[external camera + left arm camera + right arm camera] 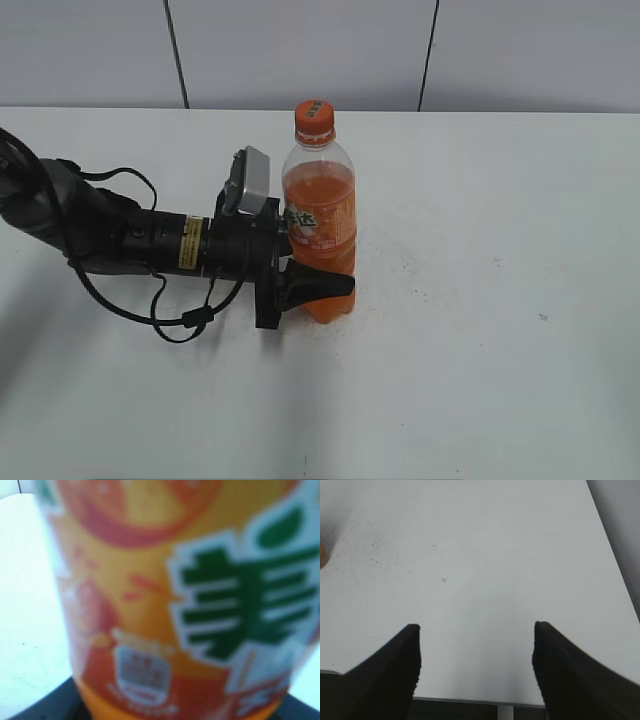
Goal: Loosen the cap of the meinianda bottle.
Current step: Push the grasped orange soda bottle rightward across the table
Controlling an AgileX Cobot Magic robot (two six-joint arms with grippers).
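Black left fingers (318,283) clench the meinianda bottle (320,225) low on its body, upright mid-counter (500,350), two-thirds full of orange soda. Right fingers (476,655) hang released over bare counter. Best keep that clamp firm while the right descends squarely onto the cap (314,120) at twelve o'clock.

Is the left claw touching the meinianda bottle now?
Touching. In the exterior view the left claw closes around the lower body of the meinianda bottle, its front finger lying across the bottle.
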